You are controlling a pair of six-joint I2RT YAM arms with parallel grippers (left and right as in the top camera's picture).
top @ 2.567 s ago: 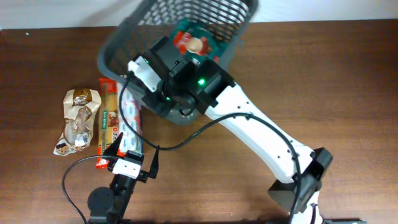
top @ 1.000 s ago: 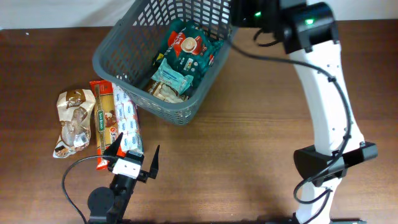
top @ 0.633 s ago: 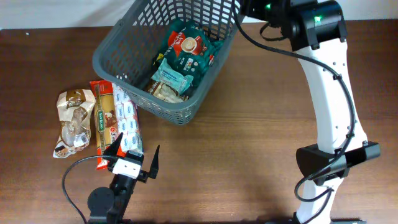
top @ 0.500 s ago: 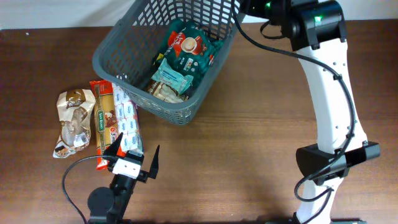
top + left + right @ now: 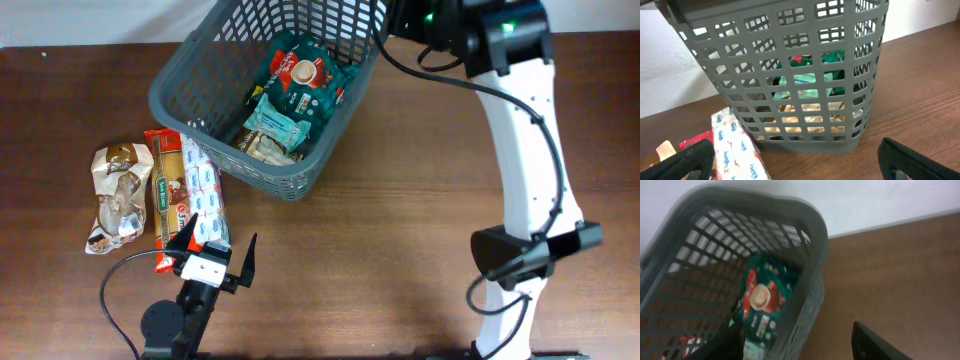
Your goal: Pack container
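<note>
The large dark grey plastic lattice basket (image 5: 225, 152) sits at the far left-centre of the brown wooden desk (image 5: 400, 200), with a green-and-red packet (image 5: 305, 70) inside. Near the front, the left tool (image 5: 218, 245) is spread wide, empty. The right tool (image 5: 795, 340), beside the basket's far right corner, looks spread too.

White right arm (image 5: 530, 150) with black joints, green LEDs.

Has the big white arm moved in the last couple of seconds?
Yes. The white arm swung right, off the basket's near end, and now reaches past its far right corner by the table's back edge.
</note>
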